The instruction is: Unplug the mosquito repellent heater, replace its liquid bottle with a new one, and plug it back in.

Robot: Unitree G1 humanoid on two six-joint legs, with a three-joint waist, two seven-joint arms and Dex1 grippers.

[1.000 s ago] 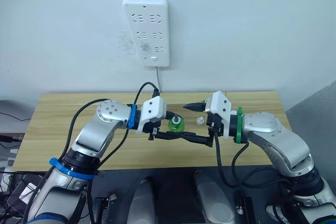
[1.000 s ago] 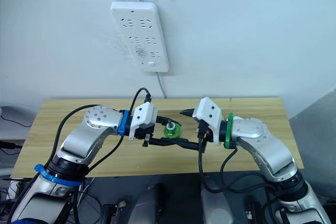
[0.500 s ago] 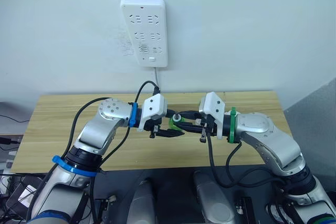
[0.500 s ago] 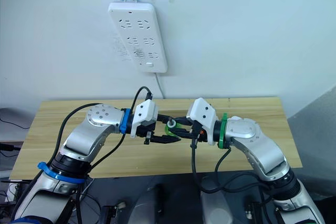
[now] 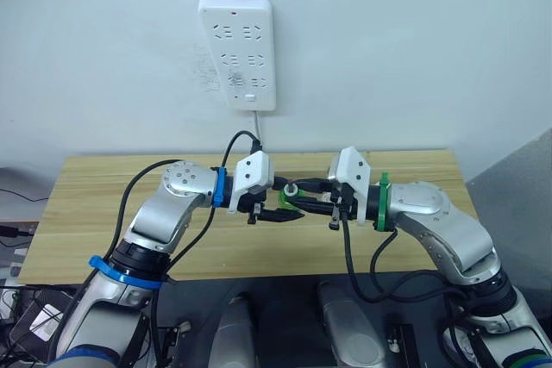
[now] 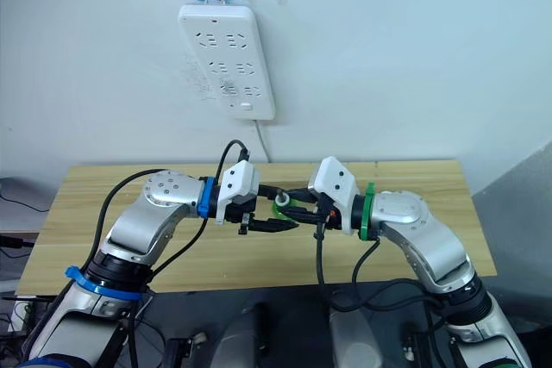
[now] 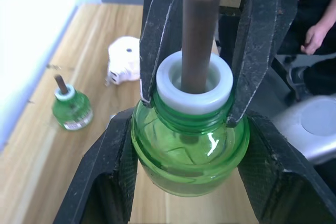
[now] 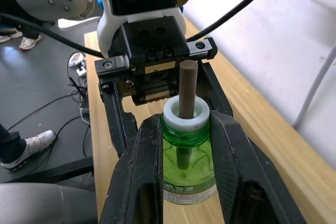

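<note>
A green liquid bottle [image 7: 189, 150] with a white neck ring and a bare brown wick hangs above the middle of the table. My left gripper [image 5: 287, 212] is shut on its round body. From the opposite side my right gripper [image 5: 296, 195] is shut on its neck and shoulder [image 8: 185, 129]. The white mosquito repellent heater [image 7: 125, 59] lies on the table with no bottle in it. A second green bottle [image 7: 72, 111] with a wick stands upright on the table near it. I cannot tell which bottle is the new one.
The white power strip [image 5: 240, 53] hangs on the wall above the back edge of the wooden table [image 5: 95, 204], its cord running down behind. A person's hand [image 7: 315, 35] shows off the table's front side, and a shoe [image 8: 21, 148] on the floor.
My right gripper has shut on the bottle's neck. The left gripper has kept hold of the bottle in about the same place.
</note>
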